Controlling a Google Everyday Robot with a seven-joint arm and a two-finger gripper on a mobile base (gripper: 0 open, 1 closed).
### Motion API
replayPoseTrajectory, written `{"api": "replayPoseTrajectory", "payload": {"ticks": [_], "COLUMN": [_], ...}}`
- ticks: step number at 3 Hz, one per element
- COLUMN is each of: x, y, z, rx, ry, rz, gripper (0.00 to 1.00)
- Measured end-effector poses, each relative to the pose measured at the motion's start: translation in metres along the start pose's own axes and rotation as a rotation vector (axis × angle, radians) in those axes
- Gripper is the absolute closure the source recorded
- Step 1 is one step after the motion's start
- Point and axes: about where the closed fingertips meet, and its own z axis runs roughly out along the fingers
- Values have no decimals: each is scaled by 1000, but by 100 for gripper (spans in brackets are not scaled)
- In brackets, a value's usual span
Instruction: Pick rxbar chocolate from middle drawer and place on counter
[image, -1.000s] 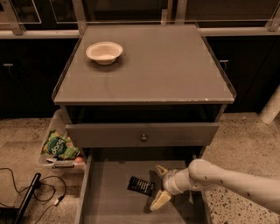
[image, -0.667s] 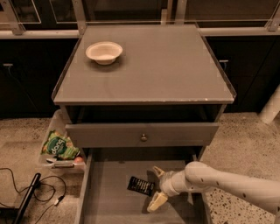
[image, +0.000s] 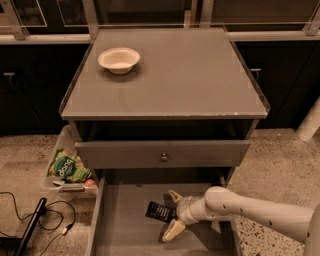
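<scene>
The rxbar chocolate is a small black bar with pale lettering, lying flat on the grey floor of the open middle drawer. My gripper reaches in from the right on a white arm, open, its cream fingers spread on either side of the bar's right end. Whether they touch the bar I cannot tell. The counter is the flat grey cabinet top above.
A white bowl stands on the counter's back left. A grey drawer front with a brass knob sits above the open drawer. A clear bin with a green snack bag and black cables lie on the floor at left.
My gripper has moved left inside the drawer, closer to the black bar. The bar has not moved.
</scene>
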Motion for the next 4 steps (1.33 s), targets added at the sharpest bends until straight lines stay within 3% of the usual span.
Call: {"api": "replayPoseTrajectory", "payload": {"ticks": [3, 4], "x": [14, 14], "y": [-4, -4], "z": [18, 18], "rx": [-9, -9], "ry": [-13, -13], "rz": [51, 51], "gripper": [0, 19]}}
